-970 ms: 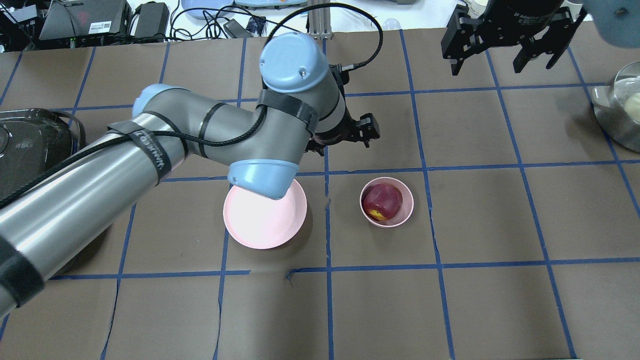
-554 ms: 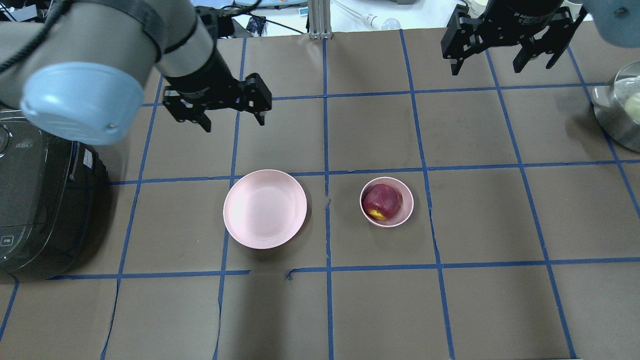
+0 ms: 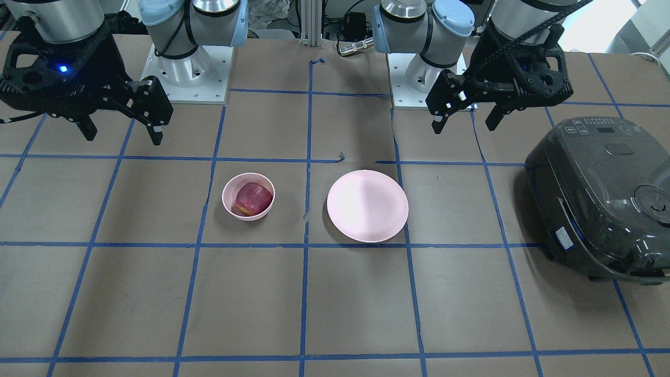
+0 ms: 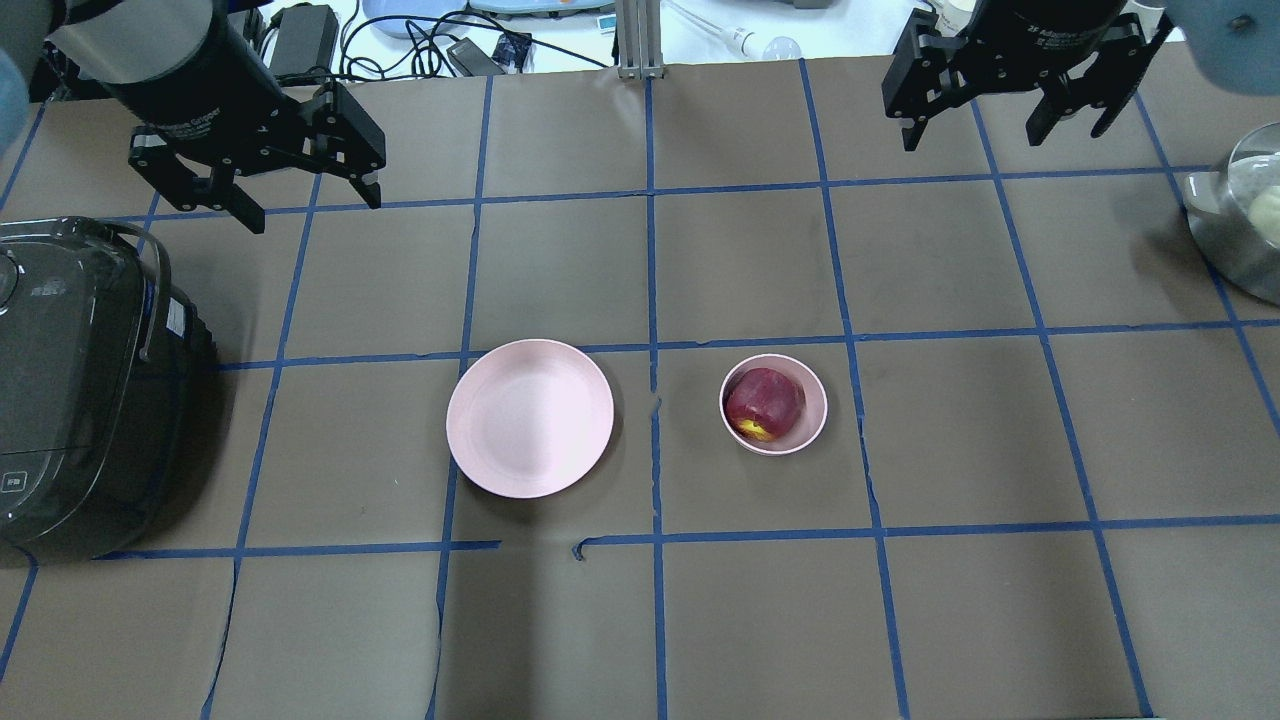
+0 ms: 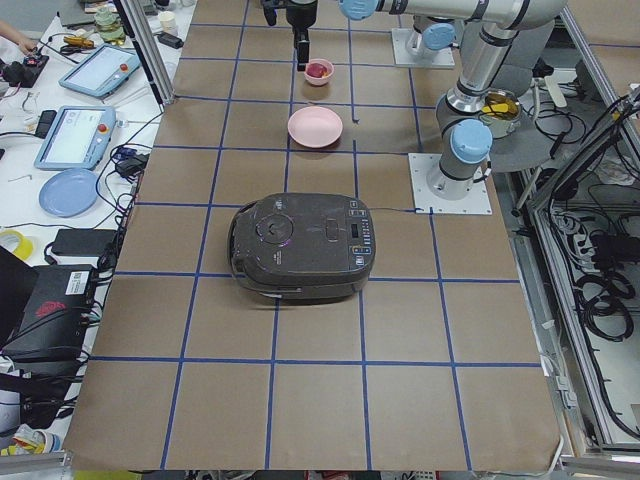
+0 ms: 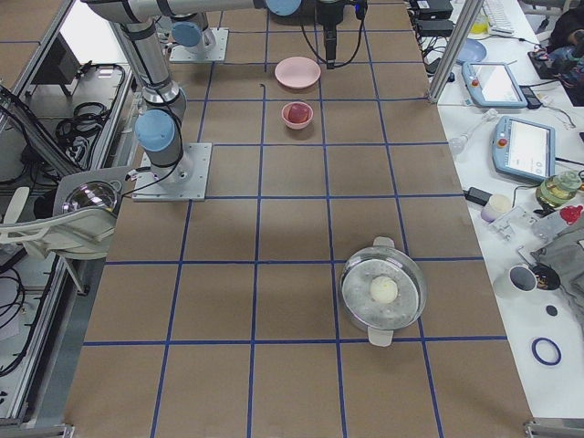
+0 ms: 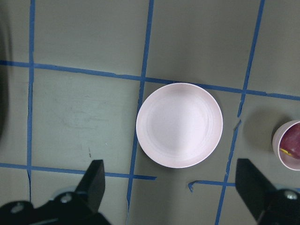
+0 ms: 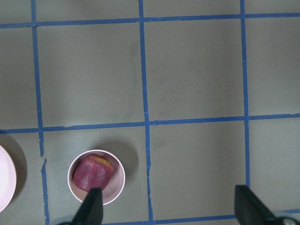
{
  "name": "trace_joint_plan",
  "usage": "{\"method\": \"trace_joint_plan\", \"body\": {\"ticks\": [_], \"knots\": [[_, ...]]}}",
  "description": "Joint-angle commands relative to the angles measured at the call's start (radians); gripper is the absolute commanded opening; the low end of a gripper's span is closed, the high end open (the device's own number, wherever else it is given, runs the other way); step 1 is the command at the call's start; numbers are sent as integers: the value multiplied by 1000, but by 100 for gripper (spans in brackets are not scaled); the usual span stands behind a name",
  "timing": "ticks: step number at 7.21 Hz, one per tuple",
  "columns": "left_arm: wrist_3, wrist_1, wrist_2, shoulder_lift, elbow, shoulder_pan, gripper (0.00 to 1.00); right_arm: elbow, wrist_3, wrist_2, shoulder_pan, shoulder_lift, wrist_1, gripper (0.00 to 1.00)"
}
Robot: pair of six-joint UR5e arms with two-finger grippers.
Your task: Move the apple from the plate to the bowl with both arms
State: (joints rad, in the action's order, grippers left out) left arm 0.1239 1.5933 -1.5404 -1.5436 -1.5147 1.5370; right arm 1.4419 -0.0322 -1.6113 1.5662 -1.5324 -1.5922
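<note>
The dark red apple (image 4: 765, 403) lies inside the small pink bowl (image 4: 818, 395), right of centre. The wide pink plate (image 4: 530, 418) stands bare to the bowl's left. In the front-facing view the apple (image 3: 253, 199) is in the bowl (image 3: 226, 195), with the plate (image 3: 367, 206) beside it. My left gripper (image 4: 313, 210) is open and empty, high at the back left, well away from the plate. My right gripper (image 4: 1000, 140) is open and empty, high at the back right. The left wrist view looks down on the plate (image 7: 179, 125). The right wrist view shows the apple (image 8: 93, 173).
A dark rice cooker (image 4: 80, 390) stands at the table's left edge, near my left gripper. A metal pot (image 4: 1240, 220) holding a pale ball stands at the far right. Blue tape lines grid the brown table.
My left arm has swung from over the plate to the back left, uncovering the plate. The right arm, the bowl and the apple have not moved.
</note>
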Motion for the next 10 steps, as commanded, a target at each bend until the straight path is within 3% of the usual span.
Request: {"method": "trace_joint_plan", "body": {"ticks": [1, 10], "knots": [[-3, 19, -44, -1, 7, 0, 100, 0, 0, -1, 0, 0, 0, 100], [-4, 19, -43, -6, 4, 18, 100, 2, 0, 2, 0, 0, 0, 100]]}}
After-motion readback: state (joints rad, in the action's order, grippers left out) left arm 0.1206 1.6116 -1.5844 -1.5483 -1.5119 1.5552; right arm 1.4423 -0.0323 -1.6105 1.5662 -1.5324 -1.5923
